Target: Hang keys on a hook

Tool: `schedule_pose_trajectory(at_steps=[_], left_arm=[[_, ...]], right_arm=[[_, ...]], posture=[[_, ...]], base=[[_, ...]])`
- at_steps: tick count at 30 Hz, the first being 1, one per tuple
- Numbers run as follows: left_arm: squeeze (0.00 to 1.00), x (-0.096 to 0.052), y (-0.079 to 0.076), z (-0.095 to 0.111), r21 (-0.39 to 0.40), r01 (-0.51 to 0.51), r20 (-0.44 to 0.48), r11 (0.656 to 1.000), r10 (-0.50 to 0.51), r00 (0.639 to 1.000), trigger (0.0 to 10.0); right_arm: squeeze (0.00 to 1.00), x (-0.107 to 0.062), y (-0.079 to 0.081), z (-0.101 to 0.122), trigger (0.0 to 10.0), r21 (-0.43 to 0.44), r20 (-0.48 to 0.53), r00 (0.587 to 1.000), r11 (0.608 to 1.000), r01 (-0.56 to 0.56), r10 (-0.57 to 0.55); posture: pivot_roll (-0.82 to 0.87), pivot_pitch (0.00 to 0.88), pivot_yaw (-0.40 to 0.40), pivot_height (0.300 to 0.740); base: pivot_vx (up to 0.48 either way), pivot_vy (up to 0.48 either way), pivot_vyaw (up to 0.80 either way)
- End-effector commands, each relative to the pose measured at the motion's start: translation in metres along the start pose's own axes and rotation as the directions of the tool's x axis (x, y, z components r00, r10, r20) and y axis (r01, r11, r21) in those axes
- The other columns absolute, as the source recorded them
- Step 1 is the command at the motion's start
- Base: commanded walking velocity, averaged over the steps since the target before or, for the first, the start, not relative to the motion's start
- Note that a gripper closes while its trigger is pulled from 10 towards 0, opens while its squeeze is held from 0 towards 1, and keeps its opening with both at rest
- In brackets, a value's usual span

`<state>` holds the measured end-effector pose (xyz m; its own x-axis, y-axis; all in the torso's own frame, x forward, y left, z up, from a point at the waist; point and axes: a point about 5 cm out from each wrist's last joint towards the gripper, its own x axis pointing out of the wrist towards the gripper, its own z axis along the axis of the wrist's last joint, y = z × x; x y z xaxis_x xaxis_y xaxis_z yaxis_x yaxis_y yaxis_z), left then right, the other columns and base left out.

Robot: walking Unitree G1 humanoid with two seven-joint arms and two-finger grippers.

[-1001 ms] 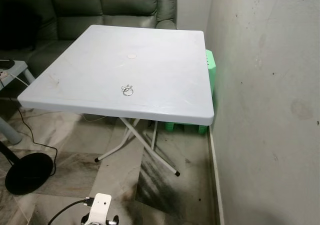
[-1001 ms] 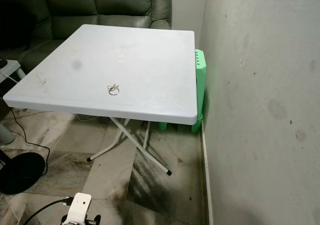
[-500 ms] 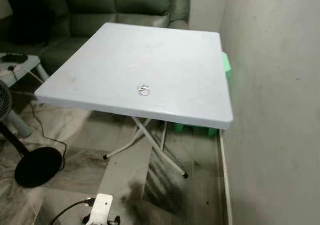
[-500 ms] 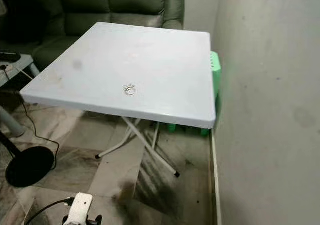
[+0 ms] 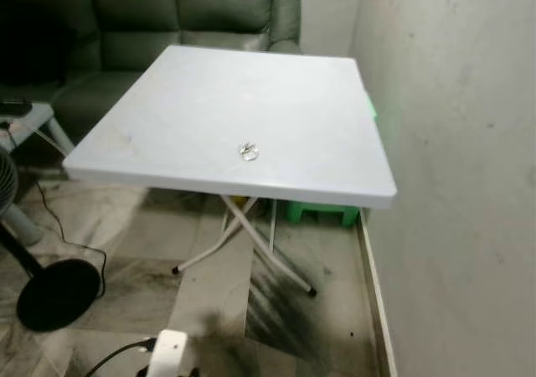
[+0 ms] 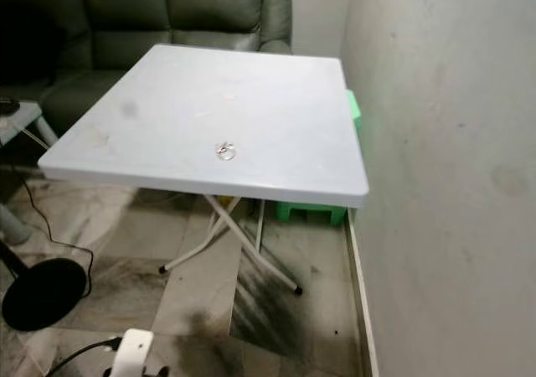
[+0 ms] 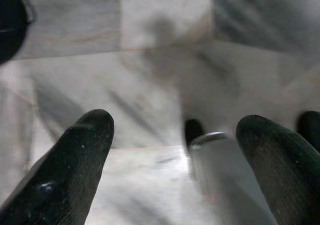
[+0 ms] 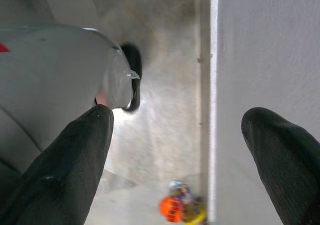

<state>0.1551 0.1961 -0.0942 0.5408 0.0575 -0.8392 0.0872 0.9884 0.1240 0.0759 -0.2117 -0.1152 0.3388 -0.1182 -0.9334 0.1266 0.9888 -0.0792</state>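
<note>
A small bunch of keys on a metal ring lies on the white folding table, near its front edge. The table stands ahead of me beside the wall on the right. My left gripper hangs low over the tiled floor with its black fingers wide apart and nothing between them. My right gripper is also open and empty, pointing down at the floor beside the wall.
A dark green sofa stands behind the table. A green plastic stool sits under the table by the wall. A fan's black base and cable lie on the floor at left. A small orange object lies by the skirting.
The camera has shifted, so the table and keys now sit slightly differently in the picture. The keys have not moved on the table.
</note>
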Motion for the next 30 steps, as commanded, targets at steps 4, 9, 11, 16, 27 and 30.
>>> schedule_pose_trajectory(at_steps=[4, 9, 11, 16, 27, 30], left_arm=[[0.00, 0.0021, -0.0092, 0.0093, -0.005, 0.023, 0.025, 1.000, -0.023, 0.999, 10.0], [0.00, 0.0021, -0.0090, 0.0091, -0.006, 0.023, 0.023, 1.000, -0.023, 0.999, 10.0], [0.00, 0.0021, -0.0091, 0.0089, -0.006, 0.023, 0.022, 1.000, -0.023, 0.999, 10.0], [0.00, 0.0021, -0.0096, 0.0089, -0.009, 0.022, 0.021, 1.000, -0.022, 1.000, 10.0], [0.00, 0.0017, -0.0080, 0.0067, -0.009, 0.019, 0.016, 1.000, -0.019, 1.000, 10.0], [0.00, 0.0016, -0.0073, 0.0066, -0.007, 0.018, 0.016, 1.000, -0.018, 1.000, 10.0]], right_arm=[[0.00, 0.0013, 0.0262, 0.0003, 10.0, 0.013, -0.013, 0.998, 0.998, -0.069, 0.069], [0.00, 0.0011, 0.0244, -0.0008, 10.0, 0.015, -0.013, 0.998, 0.998, -0.066, 0.066], [0.00, 0.0010, 0.0239, -0.0012, 10.0, 0.016, -0.013, 0.998, 0.998, -0.066, 0.066], [0.00, 0.0010, 0.0233, -0.0010, 10.0, 0.016, -0.013, 0.998, 0.998, -0.067, 0.067], [0.00, 0.0009, 0.0236, -0.0016, 10.0, 0.015, -0.014, 0.998, 0.998, -0.068, 0.068], [0.00, 0.0009, 0.0239, -0.0019, 10.0, 0.014, -0.015, 0.997, 0.998, -0.069, 0.069]], posture=[[-0.06, 0.000, 0.010, 0.740], [-0.06, 0.000, 0.009, 0.740], [-0.06, 0.000, 0.009, 0.740], [-0.06, 0.000, 0.007, 0.740], [-0.06, 0.000, 0.008, 0.740], [-0.05, 0.000, 0.008, 0.740]], base=[[0.000, 0.431, 0.00], [0.000, 0.430, 0.00], [0.000, 0.431, 0.00], [0.000, 0.429, 0.00], [0.000, 0.428, 0.00], [0.000, 0.416, 0.00]])
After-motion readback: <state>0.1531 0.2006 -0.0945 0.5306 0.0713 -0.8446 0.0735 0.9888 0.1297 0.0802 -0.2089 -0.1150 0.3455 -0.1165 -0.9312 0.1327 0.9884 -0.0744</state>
